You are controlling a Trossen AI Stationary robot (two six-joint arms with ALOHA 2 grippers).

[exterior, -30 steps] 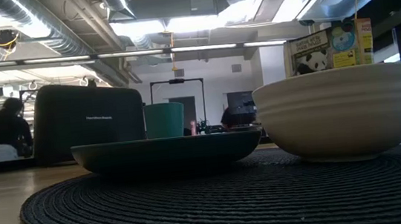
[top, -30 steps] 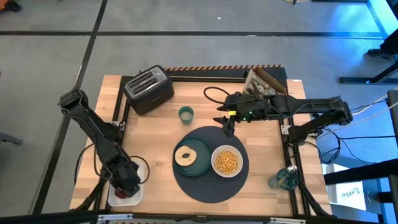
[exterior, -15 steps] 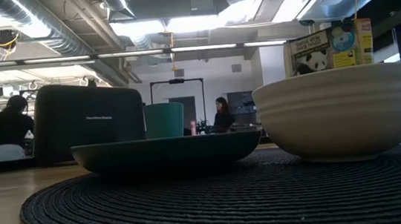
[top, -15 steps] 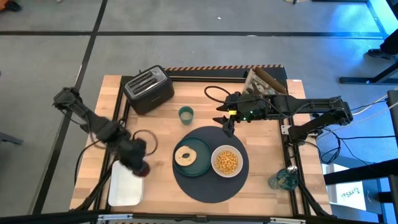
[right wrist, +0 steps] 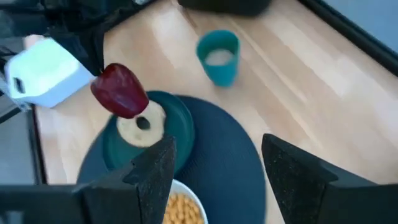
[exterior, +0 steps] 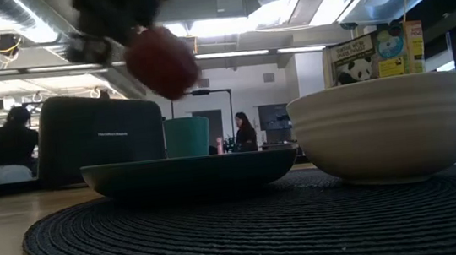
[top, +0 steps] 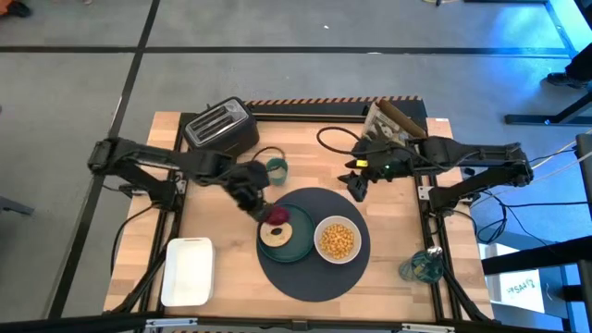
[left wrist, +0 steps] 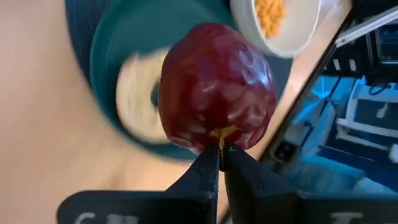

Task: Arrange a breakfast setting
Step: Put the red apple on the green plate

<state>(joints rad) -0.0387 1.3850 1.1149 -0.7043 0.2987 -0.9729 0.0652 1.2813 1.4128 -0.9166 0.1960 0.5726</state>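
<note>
Left tool (top: 268, 214): out over the teal plate's far-left edge; its two tips pinched tight together on the stem end of the red fruit, nothing wider than that
Red fruit (top: 277, 216): up in the air, hanging from the left tool above the plate; the left wrist view has it right over the bagel; the low view shows it well clear of the plate's rim (exterior: 161, 60)
Teal plate (top: 298, 242): sitting on the left half of the dark round mat; touching or just beside the white bowl
Bagel (top: 275, 232): lying flat on the teal plate, hole up; partly hidden by the fruit from above
White bowl (top: 337, 240): on the mat's right half; upright
Yellow cereal (top: 337, 240): inside the bowl, a full layer of it
Dark round mat (top: 314, 277): middle of the surface, towards the front edge; plate and bowl both on it
Small green cup (top: 277, 170): upright on the bare wood just beyond the mat; near the black toaster
Right tool (top: 357, 189): hovering at the mat's far right edge; fingers partly open, gripping nothing
Black toaster (top: 220, 132): far left corner of the surface
White rectangular tray (top: 188, 271): front left corner; well apart from the mat
Surface (top: 407, 231): light wood
People: two in the room behind, seen low and far off
</note>
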